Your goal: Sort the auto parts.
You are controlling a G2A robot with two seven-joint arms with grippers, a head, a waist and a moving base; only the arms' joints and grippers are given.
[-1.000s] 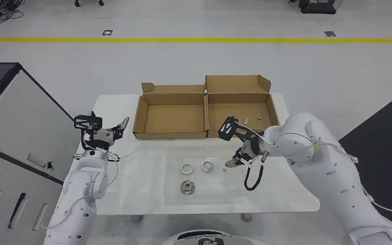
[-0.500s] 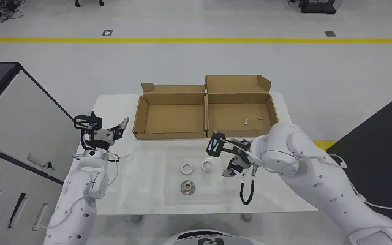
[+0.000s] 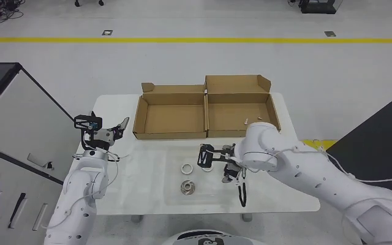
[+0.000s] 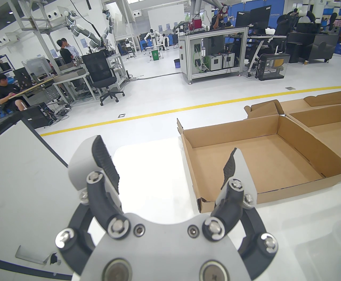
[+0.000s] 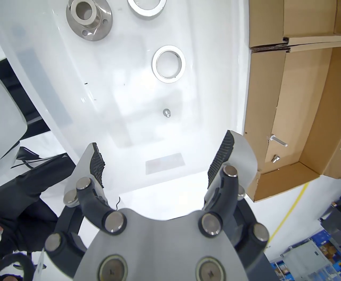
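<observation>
Right gripper [image 5: 161, 150] has its jaws apart and holds nothing. The small bolt [image 5: 166, 112] sits on the table just ahead of the tips, with a ring [image 5: 168, 63] farther ahead. Likely risks:
- The bolt is tiny, so the pads may pinch off-centre and flick it toward the ring.
- The outer finger may clip the wall of the bolt box [image 5: 301, 93] just beside it.

Left gripper [image 4: 167, 151] is also apart and empty.

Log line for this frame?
right gripper: open, near small bolt | left gripper: open, empty | table: two rings, flange | right box: two bolts
</observation>
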